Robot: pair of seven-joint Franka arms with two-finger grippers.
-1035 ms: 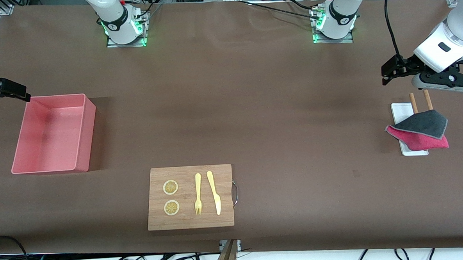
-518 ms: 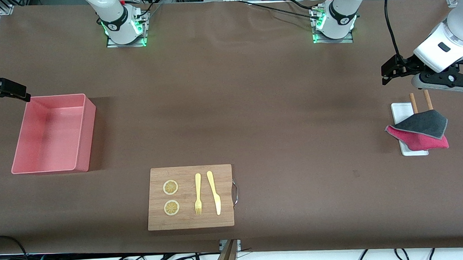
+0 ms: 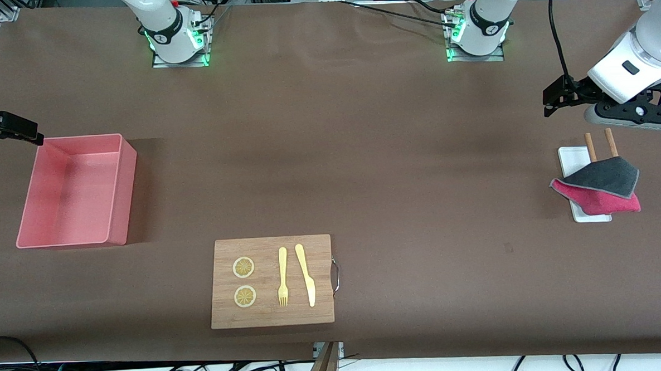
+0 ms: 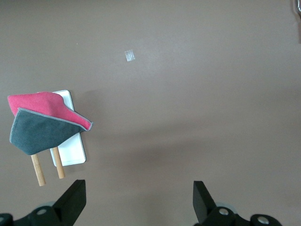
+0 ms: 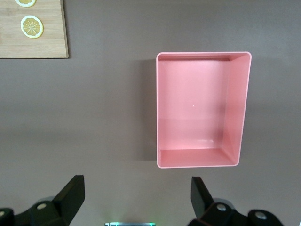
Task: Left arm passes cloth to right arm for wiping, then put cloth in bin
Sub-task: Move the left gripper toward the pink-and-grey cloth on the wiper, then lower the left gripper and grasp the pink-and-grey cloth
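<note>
The cloth (image 3: 598, 188), dark grey over crimson pink, lies draped over a white stand (image 3: 572, 158) with two wooden pegs at the left arm's end of the table. It also shows in the left wrist view (image 4: 40, 127). My left gripper (image 3: 554, 99) hangs open and empty over bare table beside the stand, its jaws wide apart (image 4: 138, 205). My right gripper (image 3: 4, 130) is open and empty (image 5: 136, 200) over the table next to the pink bin (image 3: 123, 183). The bin (image 5: 237, 108) is empty.
A wooden cutting board (image 3: 269, 316) lies near the front edge with two lemon slices (image 3: 243, 267), a yellow fork (image 3: 282, 277) and a yellow knife (image 3: 305, 274). A small scrap of tape (image 4: 130, 56) lies on the brown table cover.
My left gripper has barely moved. The right arm, the cloth and the bin have not moved.
</note>
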